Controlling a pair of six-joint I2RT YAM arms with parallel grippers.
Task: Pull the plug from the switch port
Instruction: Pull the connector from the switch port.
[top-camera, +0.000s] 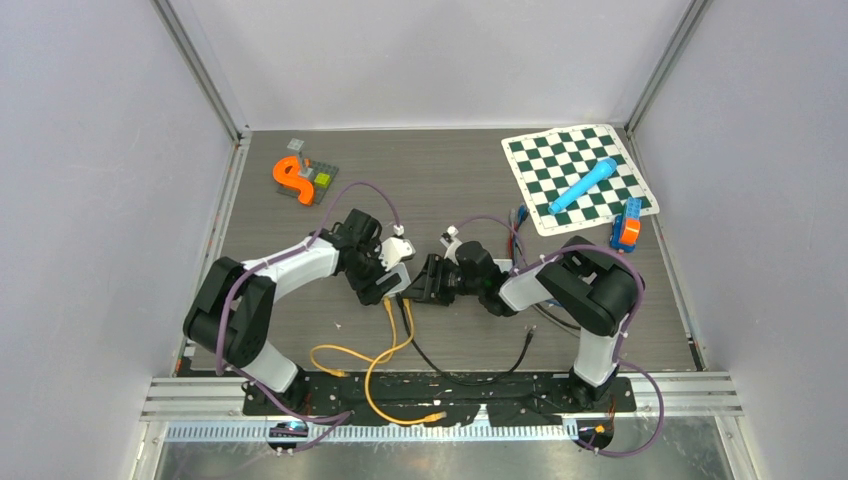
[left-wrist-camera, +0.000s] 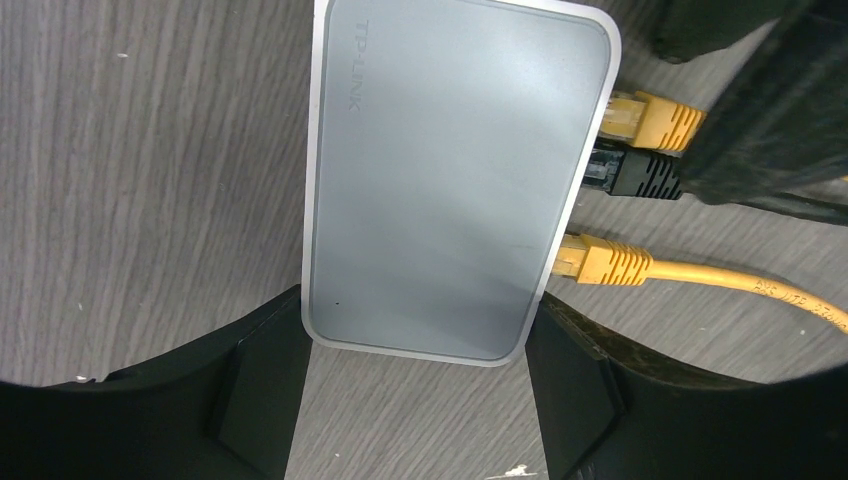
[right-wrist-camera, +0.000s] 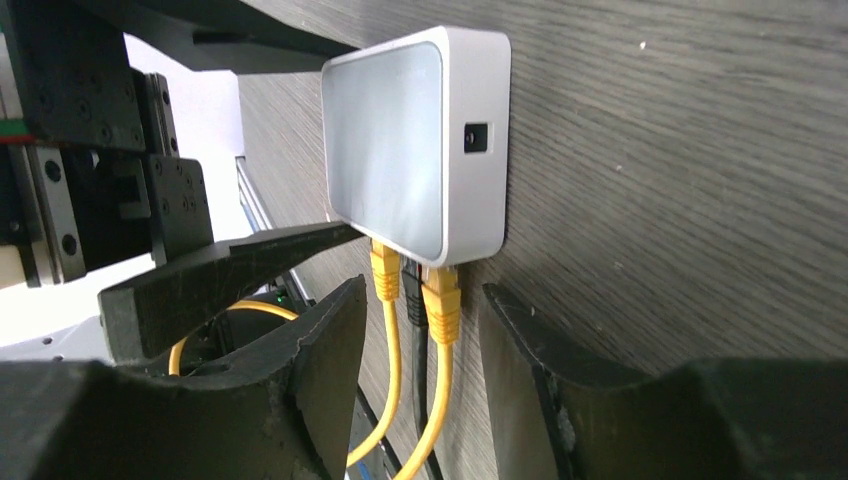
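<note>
The grey TP-LINK switch (left-wrist-camera: 450, 180) lies flat on the table; it also shows in the top view (top-camera: 397, 262) and the right wrist view (right-wrist-camera: 415, 140). My left gripper (left-wrist-camera: 418, 322) is shut on its left end, one finger on each side edge. Three plugs sit in its ports: a yellow plug (left-wrist-camera: 650, 118), a black plug (left-wrist-camera: 635, 175) and a second yellow plug (left-wrist-camera: 605, 262). My right gripper (right-wrist-camera: 420, 370) is open, its fingers (right-wrist-camera: 320, 370) on either side of the three plugs (right-wrist-camera: 442, 300) and their cables, touching none. Both grippers meet mid-table (top-camera: 420, 285).
Yellow cables (top-camera: 385, 350) and a black cable (top-camera: 470, 370) loop toward the near edge. A chessboard mat (top-camera: 540, 160) with a blue cylinder (top-camera: 583, 185) lies at the back right, a blue-orange toy (top-camera: 627, 225) beside it. An orange piece (top-camera: 292, 178) sits back left.
</note>
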